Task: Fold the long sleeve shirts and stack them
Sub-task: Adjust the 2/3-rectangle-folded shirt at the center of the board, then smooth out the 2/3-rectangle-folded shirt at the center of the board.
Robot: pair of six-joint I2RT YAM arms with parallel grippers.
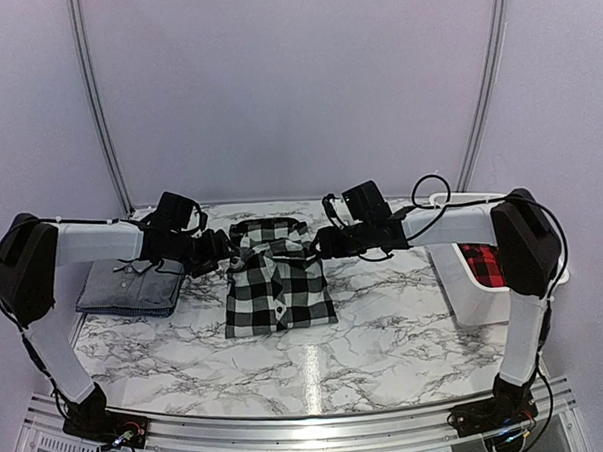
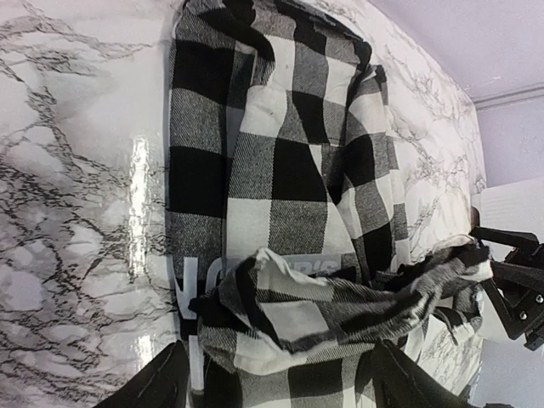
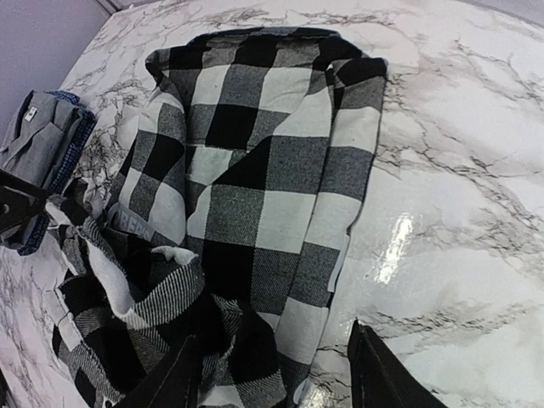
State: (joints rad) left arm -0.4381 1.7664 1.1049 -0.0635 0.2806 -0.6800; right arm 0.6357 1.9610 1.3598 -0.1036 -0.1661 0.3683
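At the far middle of the marble table (image 1: pixel 387 342): one black-and-white checked shirt (image 1: pixel 279 287), folded to a narrow panel, its collar end bunched. My left gripper (image 1: pixel 223 251) and right gripper (image 1: pixel 319 245) flank that end, fingers spread, cloth lying loose between them. To my left: a grey shirt (image 1: pixel 129 284), folded flat. To my right: a red-and-black checked shirt (image 1: pixel 483 263) in a white bin (image 1: pixel 465 299).

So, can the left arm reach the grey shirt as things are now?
Probably yes: the grey shirt lies uncovered on that side, close below the left arm, and nothing stands between them.
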